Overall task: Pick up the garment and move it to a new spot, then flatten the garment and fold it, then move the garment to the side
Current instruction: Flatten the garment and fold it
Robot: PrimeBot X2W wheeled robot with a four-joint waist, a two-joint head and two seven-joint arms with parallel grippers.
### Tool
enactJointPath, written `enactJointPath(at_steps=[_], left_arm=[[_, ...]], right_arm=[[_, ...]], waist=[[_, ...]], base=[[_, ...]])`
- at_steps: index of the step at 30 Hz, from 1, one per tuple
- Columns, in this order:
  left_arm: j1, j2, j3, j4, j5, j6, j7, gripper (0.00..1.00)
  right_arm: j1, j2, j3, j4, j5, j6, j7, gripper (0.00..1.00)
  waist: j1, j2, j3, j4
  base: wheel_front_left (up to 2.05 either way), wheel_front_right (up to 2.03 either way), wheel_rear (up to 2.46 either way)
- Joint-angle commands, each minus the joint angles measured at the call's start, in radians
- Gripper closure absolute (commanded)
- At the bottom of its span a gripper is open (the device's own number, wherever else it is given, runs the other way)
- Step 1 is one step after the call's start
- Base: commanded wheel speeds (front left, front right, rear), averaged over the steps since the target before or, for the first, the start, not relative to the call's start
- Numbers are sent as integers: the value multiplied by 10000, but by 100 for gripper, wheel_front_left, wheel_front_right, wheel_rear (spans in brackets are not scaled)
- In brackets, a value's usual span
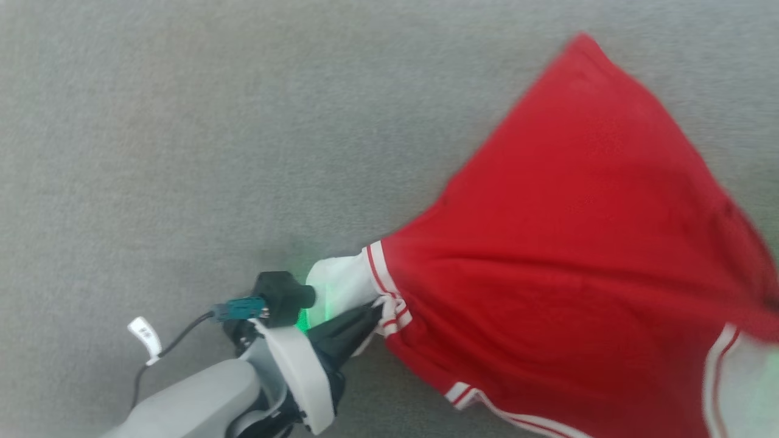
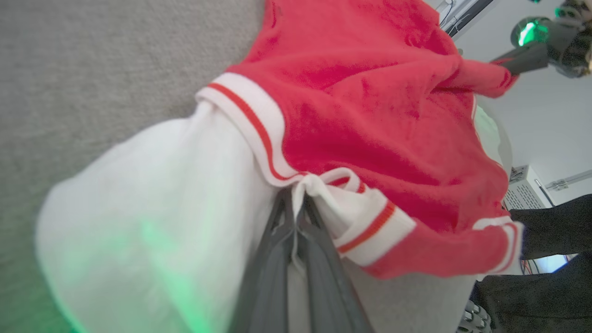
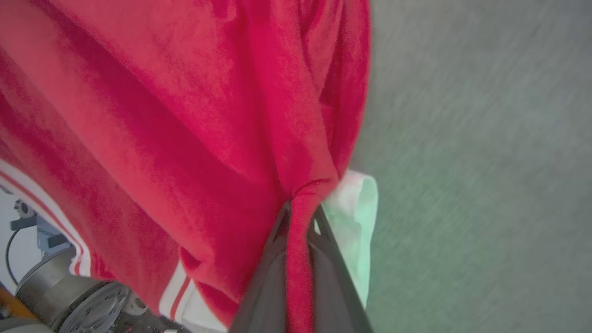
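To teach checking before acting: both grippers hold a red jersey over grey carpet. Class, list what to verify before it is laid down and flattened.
1. Left gripper shut on the striped white trim of the thin red sports jersey: ok.
2. Right gripper shut on a red fold: ok.
3. Fabric smooth between the grips: not ok, creased.
4. Far hem off the grey carpet: cannot tell.
5. Front or back facing up: cannot tell.
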Motion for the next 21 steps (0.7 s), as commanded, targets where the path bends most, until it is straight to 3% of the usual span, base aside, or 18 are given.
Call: enactJointPath(at_steps=[1, 4, 9, 15, 17, 18, 21], left_arm=[[139, 205, 136, 84, 16, 179, -29, 100], [331, 416, 223, -248, 12, 294, -49, 100], [503, 686, 271, -654, 49, 505, -48, 100], [565, 891, 244, -933, 22, 693, 66, 100], [609, 940, 242, -998, -2, 729, 88, 100], [642, 961, 241, -1027, -9, 752, 80, 100], [697, 989, 237, -1093, -30, 766, 77, 100]], right_arm=[[468, -72, 52, -143, 38, -14, -161, 100], [1764, -96, 77, -666, 5, -8, -495, 100], [3636, 500, 88, -1151, -212, -7, -878, 100], [4214, 1353, -9, -623, -681, -19, -1419, 100], [4108, 1426, -200, -416, -843, -33, -1760, 48], [4054, 1383, -285, -374, -891, -56, -1913, 0], [3977, 1130, -464, -457, -891, -56, -2182, 0]], waist=[[-1, 0, -198, -194], [-1, 0, -278, -305], [-1, 0, -349, -373], [-1, 0, -386, -491], [-1, 0, -405, -540], [-1, 0, -425, -566], [-1, 0, -463, -604]], base=[[0, 0, 0], [0, 0, 0], [0, 0, 0], [0, 0, 0], [0, 0, 0], [0, 0, 0], [0, 0, 0]])
